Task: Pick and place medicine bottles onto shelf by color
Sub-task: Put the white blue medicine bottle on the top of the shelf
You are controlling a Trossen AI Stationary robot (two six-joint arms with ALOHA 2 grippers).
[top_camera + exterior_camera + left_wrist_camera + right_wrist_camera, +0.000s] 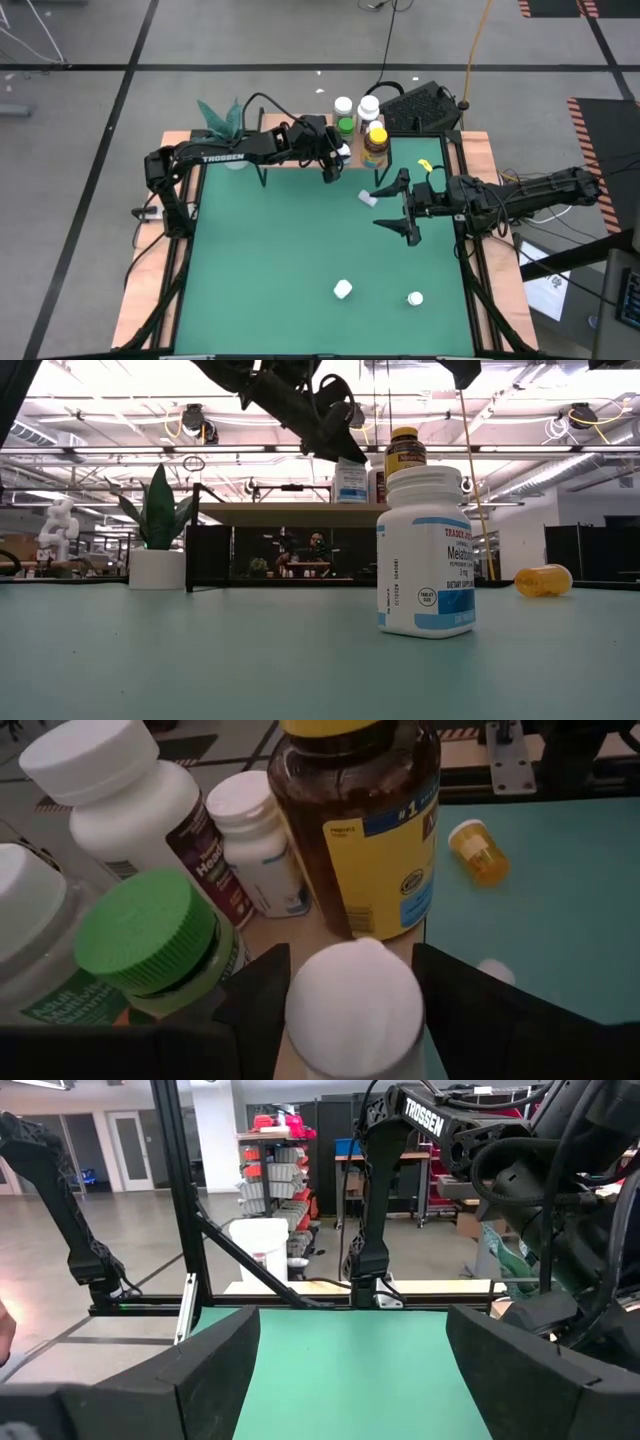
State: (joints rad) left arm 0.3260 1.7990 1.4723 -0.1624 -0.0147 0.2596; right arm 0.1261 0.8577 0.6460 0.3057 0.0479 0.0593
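Closest to the low camera, a white melatonin bottle (425, 550) stands upright on the green table (280, 260), with an orange bottle (543, 580) lying on its side farther back. Above the shelf (400, 150), the left gripper (352, 982) is closed on a white-capped bottle (352, 1010), just beside a green-capped bottle (148, 935), an amber bottle with a yellow label (365, 820) and two white bottles (130, 795). Out over the table's right side, the right gripper (398, 205) hangs with fingers spread wide and nothing between them, near another small white bottle (367, 198). A potted plant (157, 530) stands at the shelf's left end
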